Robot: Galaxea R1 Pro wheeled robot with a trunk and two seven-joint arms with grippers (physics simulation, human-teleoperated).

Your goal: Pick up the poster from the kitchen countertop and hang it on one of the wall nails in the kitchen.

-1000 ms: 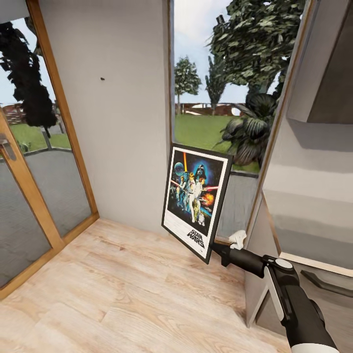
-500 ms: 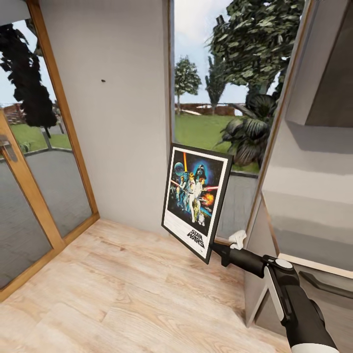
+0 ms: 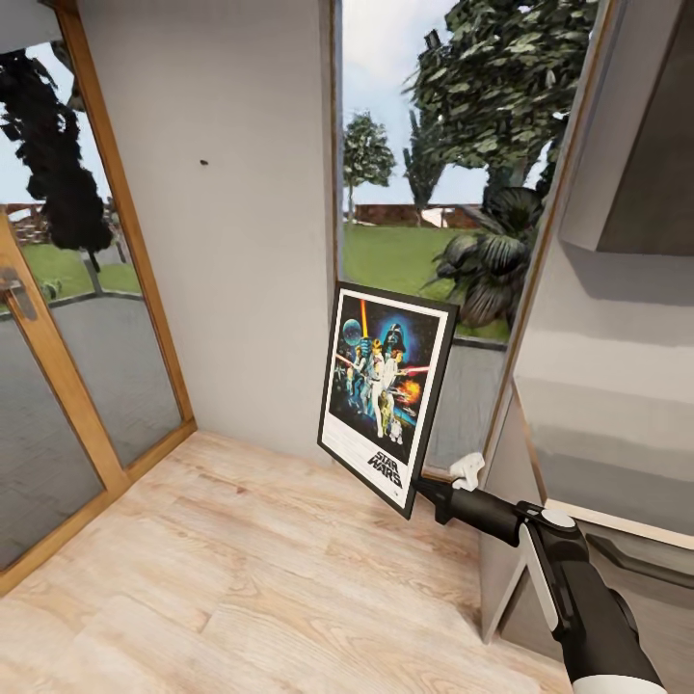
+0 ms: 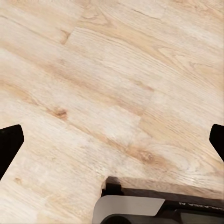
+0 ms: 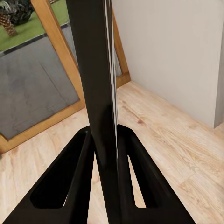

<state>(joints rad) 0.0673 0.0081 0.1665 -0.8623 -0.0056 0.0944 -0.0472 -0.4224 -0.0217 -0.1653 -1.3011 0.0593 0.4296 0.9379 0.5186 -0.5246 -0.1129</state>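
Note:
The black-framed Star Wars poster (image 3: 386, 395) hangs upright and slightly tilted in the air before the pale-grey wall, held at its lower right corner by my right gripper (image 3: 421, 489). In the right wrist view the poster's dark edge (image 5: 95, 70) runs straight up between the two black fingers (image 5: 70, 182), which are shut on it. A wall nail (image 3: 203, 160) shows as a tiny dark speck high on the wall, up and to the left of the poster. My left gripper (image 4: 112, 140) is open over bare wooden floor, its fingertips (image 4: 9, 142) spread wide. The kitchen countertop is in view at the right.
A glass door with a wooden frame (image 3: 58, 376) stands at the left. A tall window (image 3: 434, 193) onto the garden lies right of the wall. Grey cabinetry (image 3: 607, 386) stands close at the right, beside my right arm. Light wooden floor (image 3: 241, 569) spreads below.
The view has shifted very slightly, so the nail sits a touch lower in the picture. The poster and my right arm have kept their places.

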